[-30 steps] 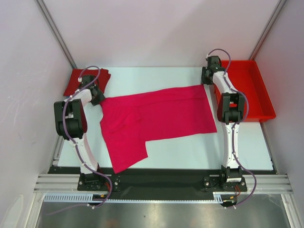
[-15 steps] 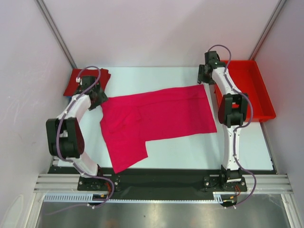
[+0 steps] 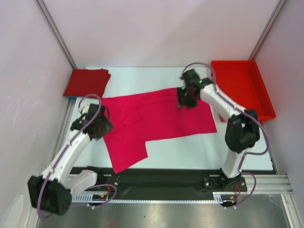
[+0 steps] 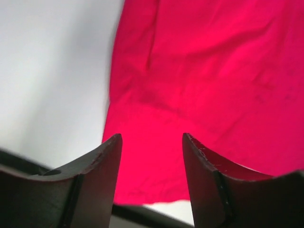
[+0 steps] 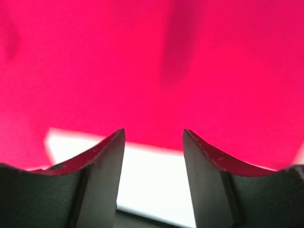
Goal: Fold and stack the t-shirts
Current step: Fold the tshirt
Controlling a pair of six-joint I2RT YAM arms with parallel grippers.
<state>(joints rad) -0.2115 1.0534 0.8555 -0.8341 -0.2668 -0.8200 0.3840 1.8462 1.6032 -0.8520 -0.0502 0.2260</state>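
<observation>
The magenta-pink t-shirt lies spread out on the white table, partly folded, with one flap reaching toward the front left. The darker crimson t-shirt lies folded at the back left corner. My left gripper is open and empty over the pink shirt's left edge; the left wrist view shows its open fingers with pink cloth beyond them. My right gripper is open and empty over the shirt's right part; in the right wrist view pink cloth and bare table show between the fingers.
A rigid red plastic tray stands at the back right, beside the right arm. Grey walls close in the left, back and right. A black strip and metal rail run along the table's front edge.
My left arm has swung forward from beside the crimson shirt to the pink shirt's left edge. My right arm has moved left and forward from near the tray to over the pink shirt's right part.
</observation>
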